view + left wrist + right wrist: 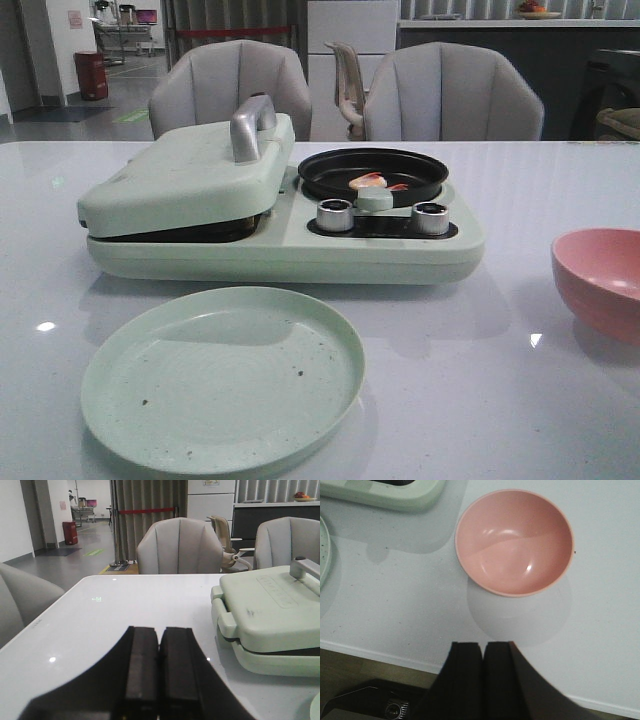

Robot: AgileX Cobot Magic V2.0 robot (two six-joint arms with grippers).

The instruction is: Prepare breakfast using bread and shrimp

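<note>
Embossing on press lid unreadable.

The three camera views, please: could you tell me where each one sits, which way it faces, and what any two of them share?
Front view: level with the table, facing forward at the green cooker, its pan holding the shrimp, and the green plate; no robot parts show.
Left wrist view: low over the table's left side, facing the chairs; the shut left tool shows.
Right wrist view: above the near table edge, looking down on the pink bowl; the shut right tool shows.
Shared: the cooker appears in all three; bowl and plate in front and right wrist.
</note>
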